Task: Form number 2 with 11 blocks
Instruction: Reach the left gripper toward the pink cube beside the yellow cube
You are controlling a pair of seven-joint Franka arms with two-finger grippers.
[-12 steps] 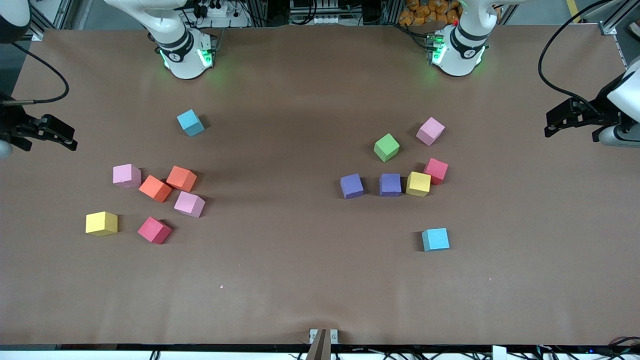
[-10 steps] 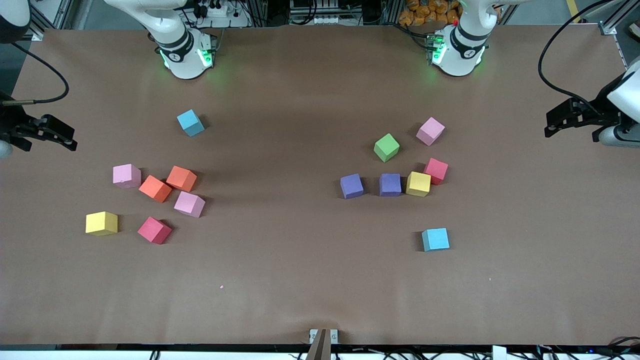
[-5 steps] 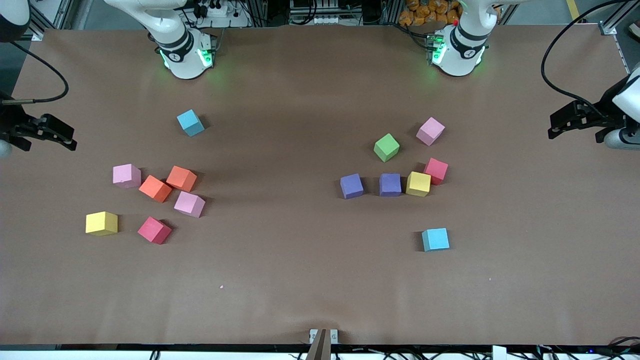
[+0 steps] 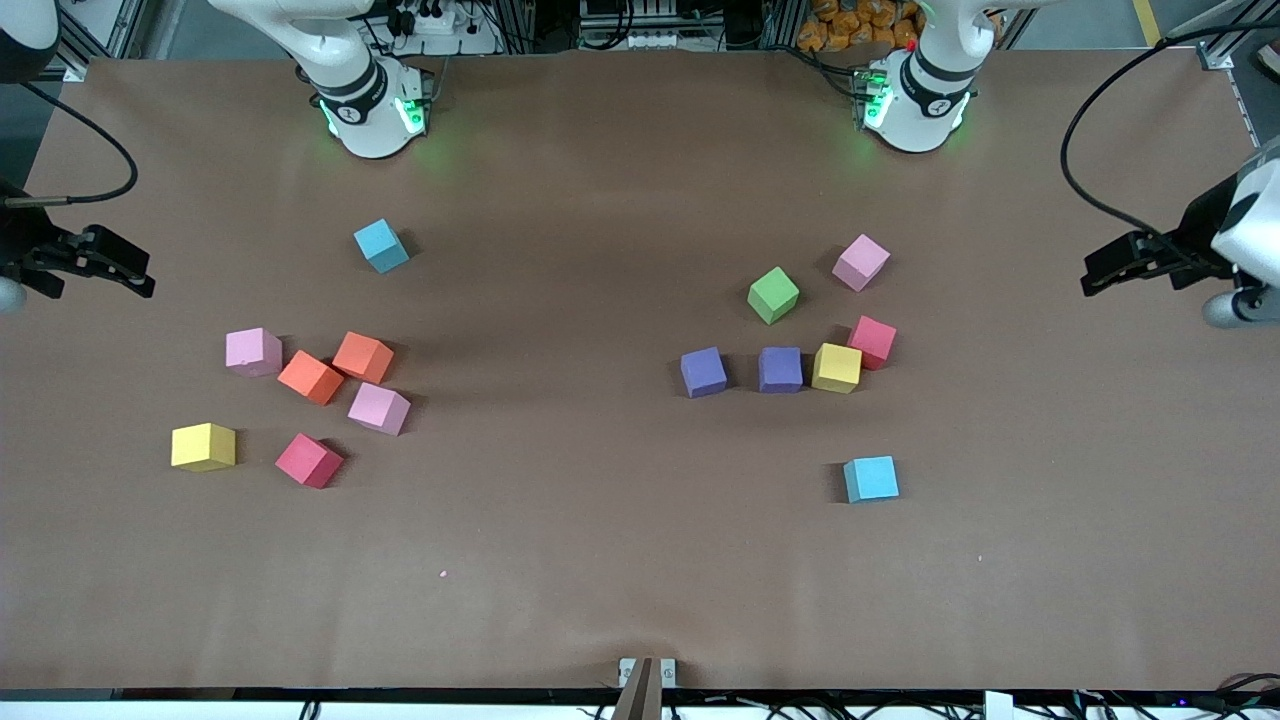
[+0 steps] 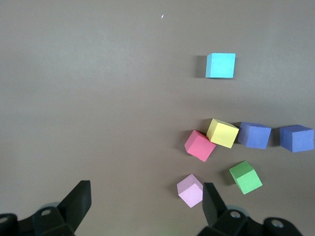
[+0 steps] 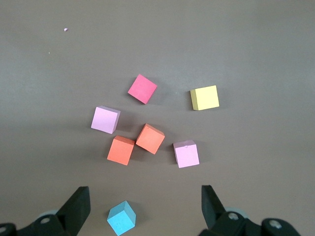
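Loose blocks lie in two groups, and no number 2 shows. Toward the right arm's end are a light blue block (image 4: 381, 246), two pink ones (image 4: 253, 352) (image 4: 379, 409), two orange ones (image 4: 311, 378) (image 4: 363, 357), a yellow one (image 4: 203, 447) and a red one (image 4: 309, 461). Toward the left arm's end are green (image 4: 773, 295), pink (image 4: 861, 263), red (image 4: 873, 342), yellow (image 4: 837, 368), two purple (image 4: 780, 369) (image 4: 704, 372) and light blue (image 4: 871, 479) blocks. My left gripper (image 4: 1105, 270) (image 5: 146, 206) is open and empty, high over its table end. My right gripper (image 4: 135, 275) (image 6: 145, 209) is open, empty and waits over its end.
The brown table (image 4: 600, 520) has a wide bare strip between the two groups. Both arm bases (image 4: 370, 100) (image 4: 915, 95) stand at the edge farthest from the front camera. A small metal bracket (image 4: 647, 672) sits at the nearest edge.
My left gripper has shifted slightly over its table end, its fingers swinging a little toward the blocks. The right arm and all blocks are unmoved.
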